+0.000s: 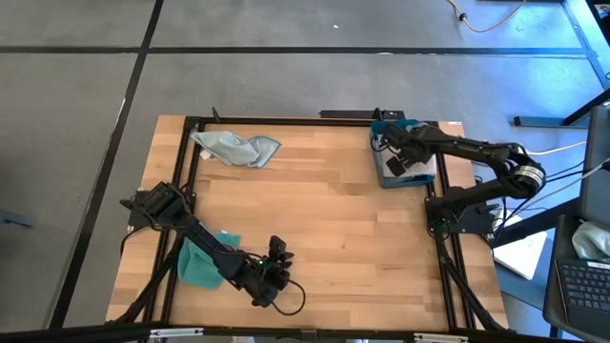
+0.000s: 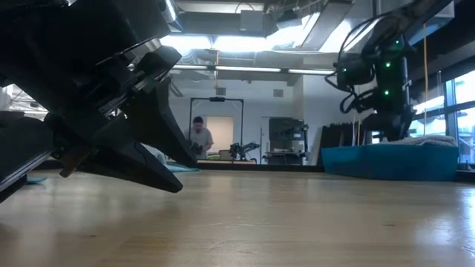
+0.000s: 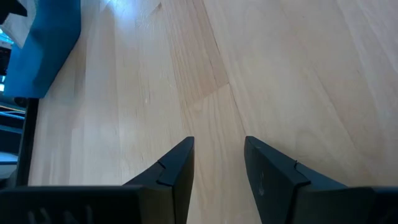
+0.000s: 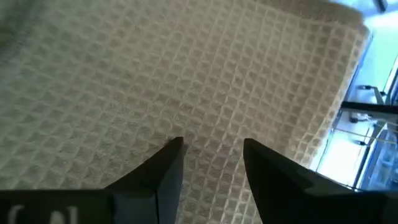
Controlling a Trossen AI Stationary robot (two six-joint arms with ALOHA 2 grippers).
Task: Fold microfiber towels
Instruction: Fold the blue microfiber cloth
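A light grey waffle-weave towel [image 4: 199, 74] lies in the blue tray [image 1: 383, 179] at the table's far right. My right gripper [image 4: 212, 146] points steeply down at its top face. A crumpled pale blue towel [image 1: 238, 150] lies on the table at the far left. A teal towel [image 1: 198, 267] lies at the near left, partly under my left arm. My left gripper [image 3: 219, 146] is open just above bare wood near the front edge, with nothing between its fingers. My right gripper comes at the grey towel's top face [image 4: 211, 124] from above on a slant. Whether the fingertips touch the cloth, I cannot tell.
A black metal frame [image 1: 191, 191] runs along the table's edges. Bare wood [image 1: 334, 219] lies between the two arms. In the low view a person [image 2: 199, 137] stands in the room far behind the table.
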